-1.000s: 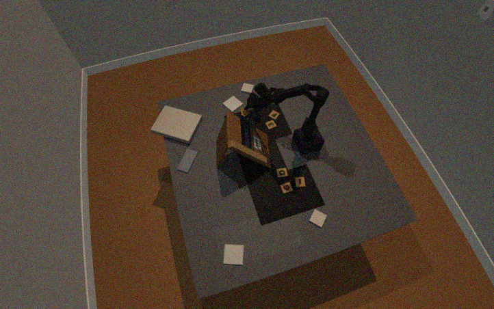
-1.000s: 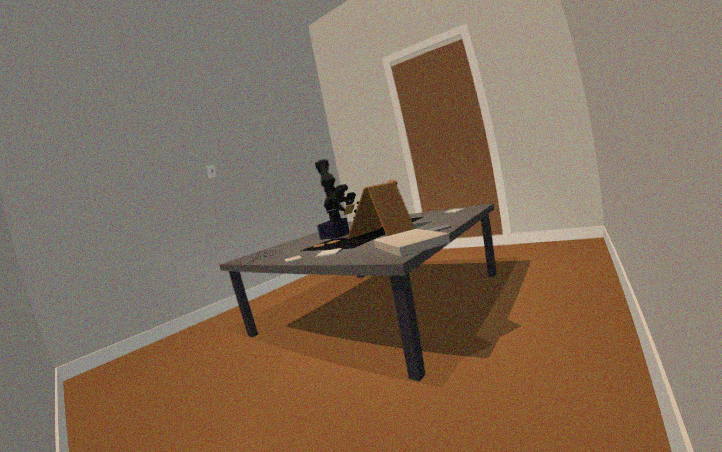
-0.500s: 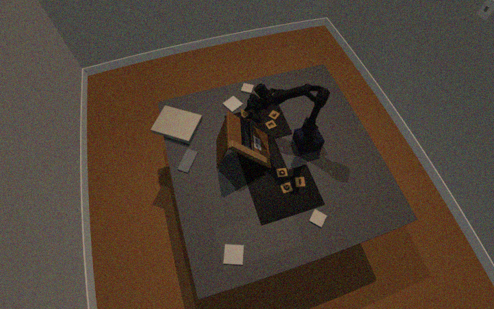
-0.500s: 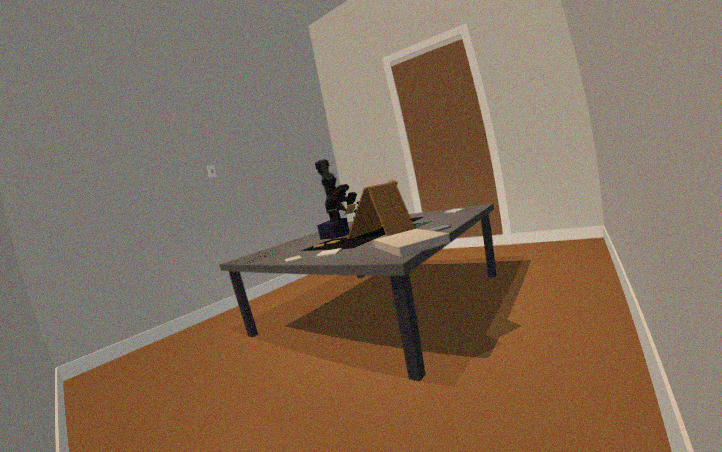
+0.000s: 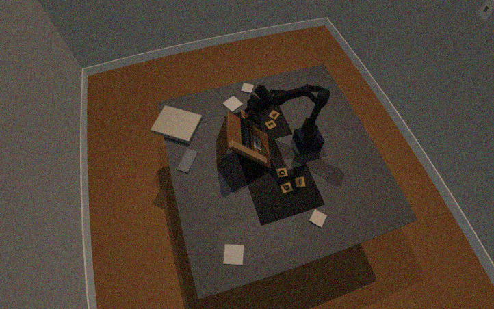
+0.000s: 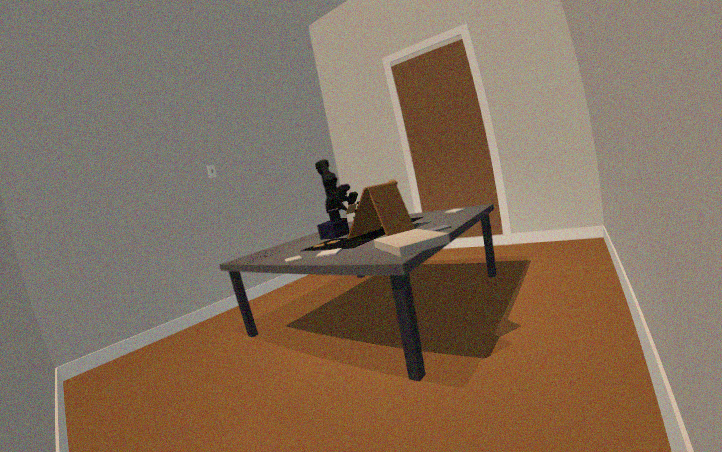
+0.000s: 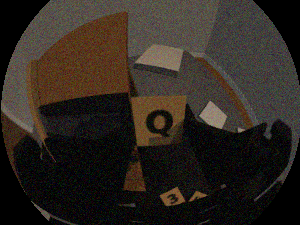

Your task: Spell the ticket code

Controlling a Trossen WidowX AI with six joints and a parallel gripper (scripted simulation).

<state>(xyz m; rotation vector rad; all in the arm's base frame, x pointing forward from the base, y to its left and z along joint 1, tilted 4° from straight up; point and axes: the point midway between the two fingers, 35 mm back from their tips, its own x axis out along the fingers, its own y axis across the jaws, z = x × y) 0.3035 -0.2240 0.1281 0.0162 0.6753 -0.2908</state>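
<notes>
"Quick status pls. Jaws?"

"Clamped on the Q tile (image 5: 243,113) (image 6: 351,208) (image 7: 159,121), letter facing the wrist cam. It's up off the desk (image 5: 346,182) (image 6: 319,264) (image 7: 192,86), nr one end of the board (image 5: 234,130) (image 6: 391,207) (image 7: 90,64). Can't tell if it's touching."

"Other tiles?"

"Two on the arm side, nr the jaws: the 3 tile (image 7: 172,197) and its neighbour (image 7: 198,197), letter cut off. Three more past the board's other end: tile one (image 5: 281,172), tile two (image 5: 286,187), tile three (image 5: 300,181), all flat on the dark mat (image 5: 291,200). Letters too blurry, sry."

"Board itself?"

"Tilted, A-frame style. Pale slip (image 5: 257,142) on its sloped face, txt unreadable; can't make out the rail's contents."

"Rest of the desk?"

"Arm base (image 5: 308,145) (image 6: 331,230) on the slip's side. Behind the board, approx.: big pale block (image 5: 176,124) (image 6: 410,240) (image 7: 160,57) nr the edge, grey strip (image 5: 187,160) just beside."
</notes>
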